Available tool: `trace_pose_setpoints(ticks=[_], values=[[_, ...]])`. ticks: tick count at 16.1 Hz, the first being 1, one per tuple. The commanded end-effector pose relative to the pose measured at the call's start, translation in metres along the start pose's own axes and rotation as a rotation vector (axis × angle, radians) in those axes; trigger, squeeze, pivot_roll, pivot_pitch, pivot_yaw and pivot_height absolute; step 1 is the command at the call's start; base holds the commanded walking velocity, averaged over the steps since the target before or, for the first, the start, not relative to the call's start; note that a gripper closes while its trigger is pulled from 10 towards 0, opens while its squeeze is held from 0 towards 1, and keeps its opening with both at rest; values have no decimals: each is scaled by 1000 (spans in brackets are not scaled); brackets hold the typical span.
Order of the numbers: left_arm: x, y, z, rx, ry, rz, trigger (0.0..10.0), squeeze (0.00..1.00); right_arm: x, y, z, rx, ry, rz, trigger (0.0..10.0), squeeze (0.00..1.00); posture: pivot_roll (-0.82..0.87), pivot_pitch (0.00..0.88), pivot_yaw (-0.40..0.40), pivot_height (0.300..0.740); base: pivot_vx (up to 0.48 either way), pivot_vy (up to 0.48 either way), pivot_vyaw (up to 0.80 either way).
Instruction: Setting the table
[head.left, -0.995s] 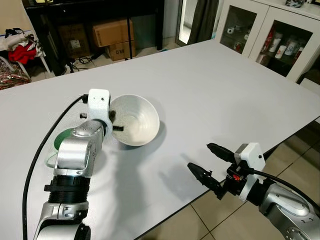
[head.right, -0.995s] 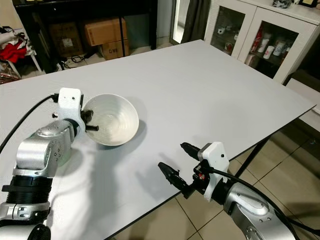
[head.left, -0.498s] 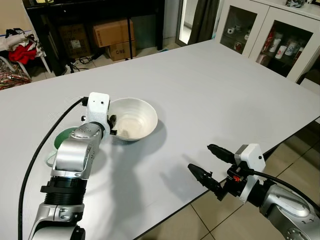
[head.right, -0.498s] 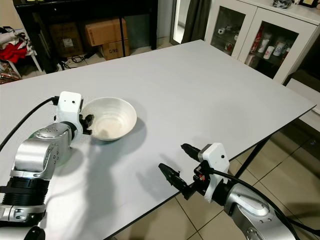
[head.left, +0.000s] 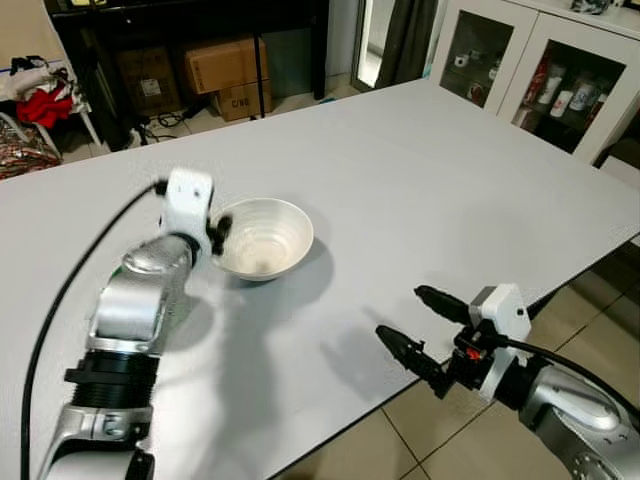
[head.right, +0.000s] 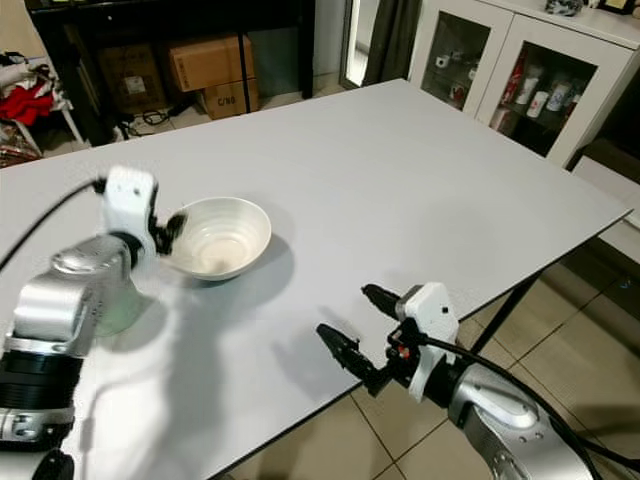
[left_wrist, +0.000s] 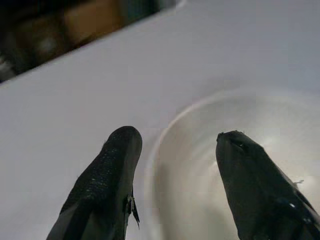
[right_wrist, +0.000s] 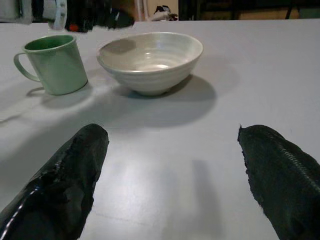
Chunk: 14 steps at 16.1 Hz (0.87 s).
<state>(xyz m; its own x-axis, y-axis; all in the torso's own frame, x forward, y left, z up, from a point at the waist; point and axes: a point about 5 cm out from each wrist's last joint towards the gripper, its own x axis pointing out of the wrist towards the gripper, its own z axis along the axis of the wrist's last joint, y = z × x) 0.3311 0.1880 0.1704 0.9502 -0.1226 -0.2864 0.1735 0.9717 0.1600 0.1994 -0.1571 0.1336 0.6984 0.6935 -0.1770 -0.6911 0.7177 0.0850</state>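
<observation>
A white bowl (head.left: 265, 238) sits upright on the white table (head.left: 430, 190), left of its middle. My left gripper (head.left: 219, 234) is at the bowl's left rim, blurred with motion. In the left wrist view the left gripper (left_wrist: 178, 135) is open, one finger outside the rim and one over the inside of the bowl (left_wrist: 200, 170), not pinching it. A green mug (right_wrist: 50, 65) stands beside the bowl, mostly hidden behind my left arm in the eye views. My right gripper (head.left: 399, 312) hangs open at the table's near edge, holding nothing.
The table's near edge runs just behind my right gripper, with tiled floor (head.left: 420, 420) below. A glass-fronted cabinet (head.left: 530, 70) stands at the back right. Cardboard boxes (head.left: 225, 65) sit under a dark desk at the back.
The bowl, held tilted a second ago, now rests flat on the table. My left gripper has let go and pulled a little to the left. The right arm has not moved.
</observation>
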Motion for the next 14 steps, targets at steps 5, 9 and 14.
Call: trace_pose_setpoints(ticks=[5,9,14], values=[[-16,27,28,226,-116,-211,10000,0,6,3,9,-57,3,104,10000,0,-72,0,25,740,0,0,0],[-44,82,22,399,-29,-264,10000,0,8,5,10,-65,7,139,10000,0,-62,0,24,740,0,0,0],[-75,117,-1,481,169,-380,10000,0,10,8,8,-61,14,181,10000,0,-52,0,19,740,0,0,0]])
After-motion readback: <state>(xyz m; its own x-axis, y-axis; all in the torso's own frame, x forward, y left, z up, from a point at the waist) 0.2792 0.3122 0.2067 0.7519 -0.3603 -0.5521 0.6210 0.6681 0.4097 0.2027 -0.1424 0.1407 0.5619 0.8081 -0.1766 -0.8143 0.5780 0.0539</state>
